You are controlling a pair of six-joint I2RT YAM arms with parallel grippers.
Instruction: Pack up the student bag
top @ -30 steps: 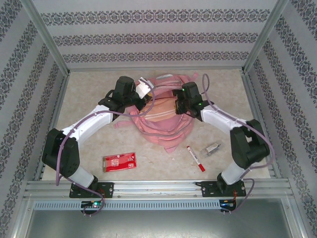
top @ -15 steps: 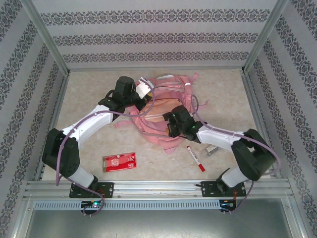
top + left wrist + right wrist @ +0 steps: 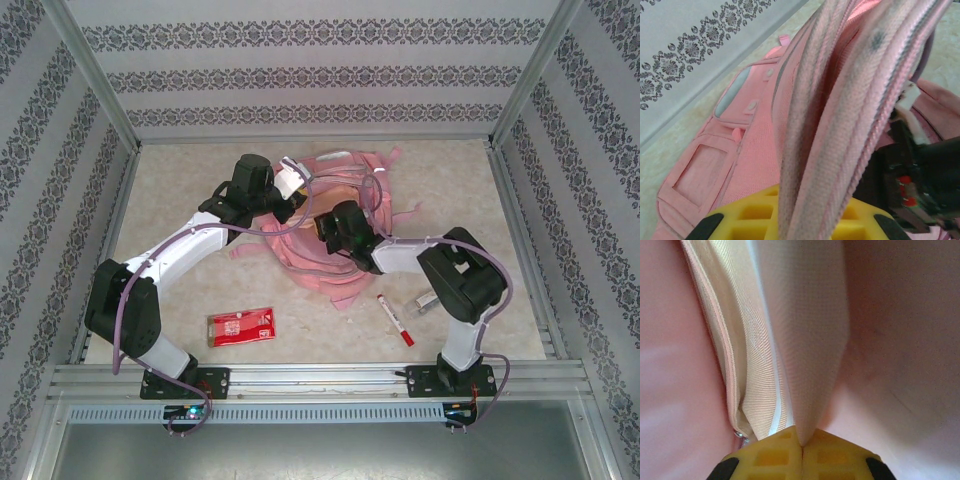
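Right gripper (image 3: 802,442) is pinched together on a fold of the bag (image 3: 325,272), which lies mid-bench (image 3: 180,180); the left gripper (image 3: 805,205) is clamped on its webbing. Packing looks far from done: a red pouch (image 3: 241,326) and a marker (image 3: 395,320) lie outside the bag.

Items counted: 1 student bag (image 3: 312,262), pink. 1 flat red pkt (image 3: 241,326) is seen. 1 marker pen (image 3: 395,320) w/ red cap is noted. 1 small grey obj. (image 3: 428,300), partly hidden, is counted. Robot arms: 2 in total, i.e. left arm (image 3: 185,245) and right arm (image 3: 405,255).
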